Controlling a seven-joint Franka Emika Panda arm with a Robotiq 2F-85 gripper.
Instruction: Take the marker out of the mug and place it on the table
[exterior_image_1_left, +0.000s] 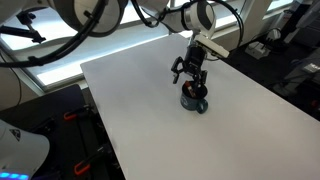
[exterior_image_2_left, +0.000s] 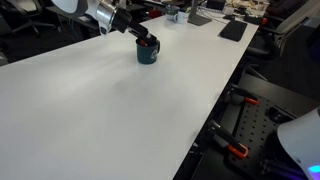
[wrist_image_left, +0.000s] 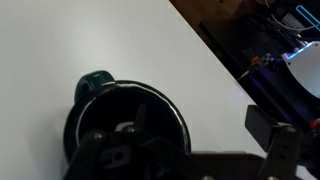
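mug (exterior_image_1_left: 194, 98) (exterior_image_2_left: 147, 52): dark, upright on the white counter (exterior_image_1_left: 140, 125) (exterior_image_2_left: 100, 115), well in from the edges in both exterior views
handle (wrist_image_left: 95, 82): points toward the wrist view's upper left
jaws: directly over the mug's mouth, tips down inside the rim; wide apart
marker: probably the red item at the mug's mouth in both exterior views

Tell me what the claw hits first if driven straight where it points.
The mug: the claw points down into its open mouth. Probably the dark inside first; depth unclear, contents mostly hidden.
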